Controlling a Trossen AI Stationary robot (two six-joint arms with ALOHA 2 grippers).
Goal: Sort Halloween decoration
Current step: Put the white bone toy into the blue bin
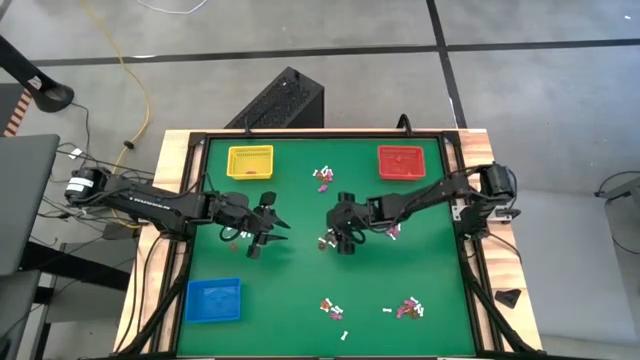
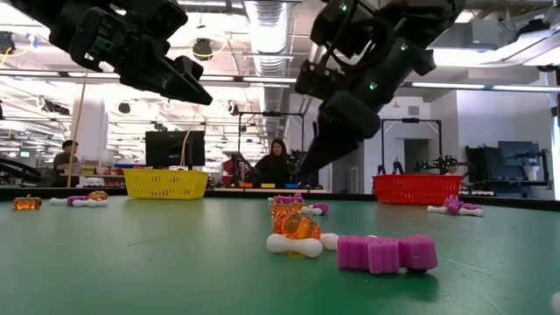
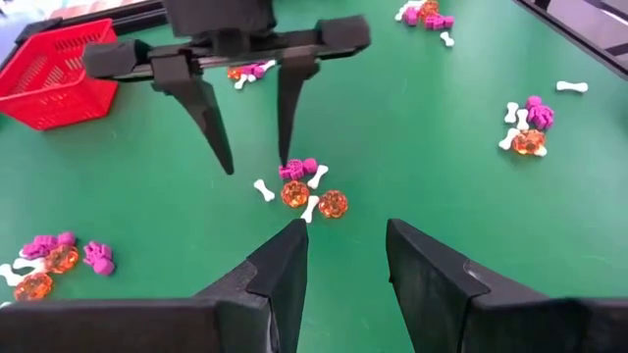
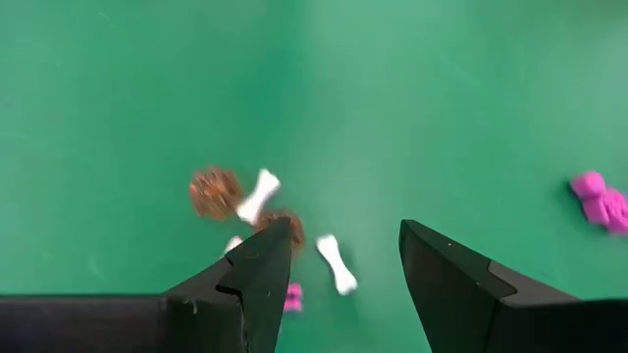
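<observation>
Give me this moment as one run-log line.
right gripper: open, above centre trinket cluster | left gripper: open, empty, beside it | yellow tray, red tray, blue tray: no trinkets visible inside

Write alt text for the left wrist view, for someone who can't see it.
The right gripper hangs open above a small cluster of trinkets, white, pink and orange, on the green table. The left gripper is open in the foreground; a red tray sits at the table's edge.

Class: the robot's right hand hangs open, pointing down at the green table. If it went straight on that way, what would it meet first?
Probably the small white bone-shaped trinket lying between the right hand fingers, beside an orange pumpkin-like bead; depth is unclear.
</observation>
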